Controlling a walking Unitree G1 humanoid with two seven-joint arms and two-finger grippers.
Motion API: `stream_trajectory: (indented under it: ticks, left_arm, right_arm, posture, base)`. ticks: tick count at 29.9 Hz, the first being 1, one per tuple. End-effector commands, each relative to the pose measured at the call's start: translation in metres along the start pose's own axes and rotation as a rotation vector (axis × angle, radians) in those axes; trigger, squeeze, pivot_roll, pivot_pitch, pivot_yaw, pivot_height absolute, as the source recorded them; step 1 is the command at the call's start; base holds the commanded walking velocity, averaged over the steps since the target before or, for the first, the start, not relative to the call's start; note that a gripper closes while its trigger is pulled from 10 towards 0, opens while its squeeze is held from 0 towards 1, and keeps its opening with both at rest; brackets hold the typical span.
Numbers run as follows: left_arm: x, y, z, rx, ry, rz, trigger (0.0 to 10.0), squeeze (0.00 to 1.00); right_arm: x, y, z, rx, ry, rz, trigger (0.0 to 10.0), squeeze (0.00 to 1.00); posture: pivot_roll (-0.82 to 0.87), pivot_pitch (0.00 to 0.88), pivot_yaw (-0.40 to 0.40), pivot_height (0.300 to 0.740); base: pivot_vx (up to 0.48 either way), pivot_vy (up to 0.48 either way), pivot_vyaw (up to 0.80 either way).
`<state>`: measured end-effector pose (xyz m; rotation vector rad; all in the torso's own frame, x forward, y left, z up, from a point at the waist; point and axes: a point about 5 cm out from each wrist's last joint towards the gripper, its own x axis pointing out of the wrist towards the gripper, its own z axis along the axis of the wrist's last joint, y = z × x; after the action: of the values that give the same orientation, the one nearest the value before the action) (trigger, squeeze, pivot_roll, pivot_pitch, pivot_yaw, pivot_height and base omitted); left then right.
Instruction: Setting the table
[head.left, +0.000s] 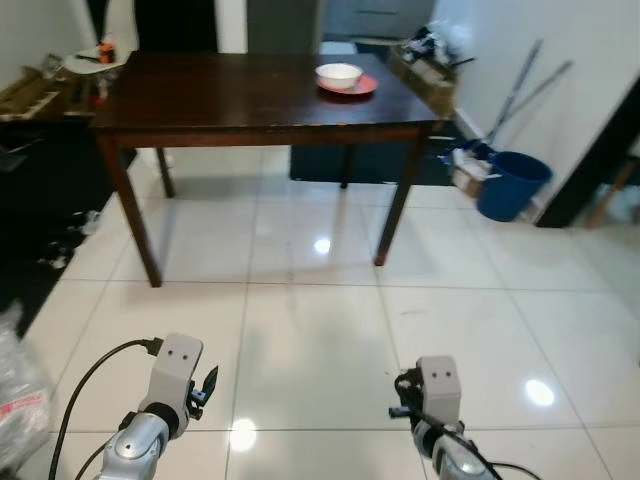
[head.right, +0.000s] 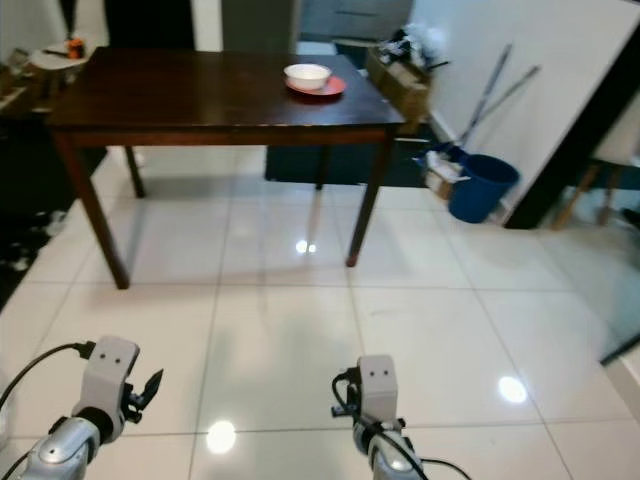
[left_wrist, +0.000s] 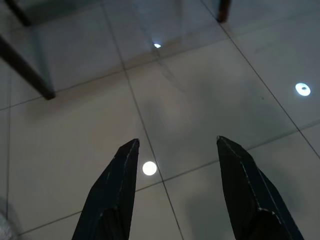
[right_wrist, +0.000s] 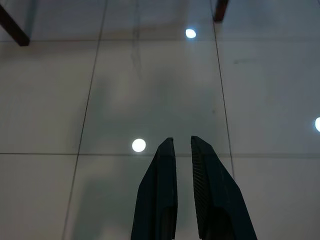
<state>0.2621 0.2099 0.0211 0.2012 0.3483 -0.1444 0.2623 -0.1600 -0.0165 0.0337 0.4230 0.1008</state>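
dark wood table (head.left: 250, 95) on white tile floor (head.left: 320, 320) | orange plate (head.left: 352, 86) near right far edge | white bowl (head.left: 338, 75) on plate

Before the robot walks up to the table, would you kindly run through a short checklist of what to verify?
1. Floor between robot and dark wooden table free of obstacles: ok, bare white tiles.
2. White bowl seated on the orange plate: ok, near the table's far right.
3. Left gripper empty: ok, fingers apart over the floor.
4. Right gripper empty: ok, fingers nearly together, nothing between them.
5. Blue bucket out of the path: ok, off to the right by the wall.
6. Cutlery on the table: cannot tell.
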Motion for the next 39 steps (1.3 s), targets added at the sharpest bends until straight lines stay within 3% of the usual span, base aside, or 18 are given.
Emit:
stream_trajectory:
  ticks: [1, 12, 21, 39]
  left_arm:
    - [-0.0010, -0.0032, -0.0039, 0.005, 0.015, -0.011, 10.0, 0.00]
    - [-0.0002, -0.0047, -0.0008, 0.013, -0.007, -0.012, 10.0, 0.00]
    - [0.0011, -0.0095, 0.0029, 0.047, -0.033, -0.040, 10.0, 0.00]
    - [0.0014, -0.0099, 0.0026, 0.053, -0.034, -0.040, 10.0, 0.00]
  right_arm:
    - [-0.0016, -0.0007, -0.0043, 0.006, 0.014, -0.004, 10.0, 0.00]
    - [-0.0001, -0.0009, 0.0024, 0.018, -0.027, -0.014, 10.0, 0.00]
    - [-0.0005, -0.0008, 0.0025, 0.026, -0.033, -0.009, 10.0, 0.00]
    - [-0.0020, -0.0027, -0.0003, 0.035, -0.023, -0.017, 10.0, 0.00]
  posture:
    - [0.04, 0.027, 0.038, 0.740]
    - [0.04, 0.031, 0.035, 0.740]
    - [0.04, 0.034, 0.036, 0.740]
    - [0.03, 0.037, 0.036, 0.740]
  base:
    - [0.000, 0.000, -0.79]
    - [0.022, 0.000, -0.52]
    - [0.467, 0.000, 0.00]
    - [0.480, 0.000, -0.77]
